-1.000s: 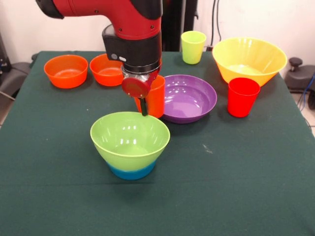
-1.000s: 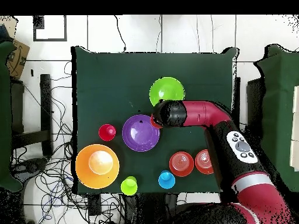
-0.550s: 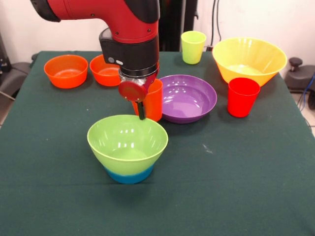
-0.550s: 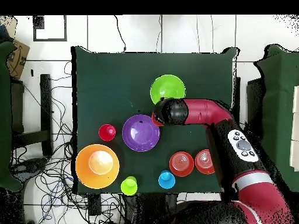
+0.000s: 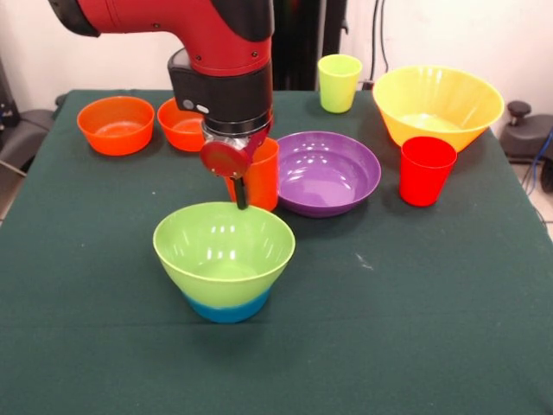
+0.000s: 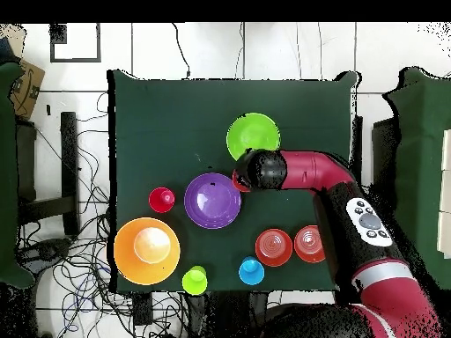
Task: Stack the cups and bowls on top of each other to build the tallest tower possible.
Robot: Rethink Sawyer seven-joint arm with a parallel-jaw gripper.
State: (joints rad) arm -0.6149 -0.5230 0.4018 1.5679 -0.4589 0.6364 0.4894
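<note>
The tower (image 5: 224, 256) is only the lime green bowl (image 5: 224, 244) on the blue bowl (image 5: 228, 305); just behind it the gripper (image 5: 241, 188) holds the orange cup (image 5: 262, 175), jaws clamped; everything else waits beyond

Glossy red arm (image 5: 173, 17), black wrist band, grey button pad

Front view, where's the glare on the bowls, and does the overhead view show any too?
Front view: small white highlights dot the inner walls of the lime green bowl and the purple bowl, and a soft shadow lies on the cloth beneath the green one. Overhead view: one pale bright patch sits inside the largest bowl.
</note>
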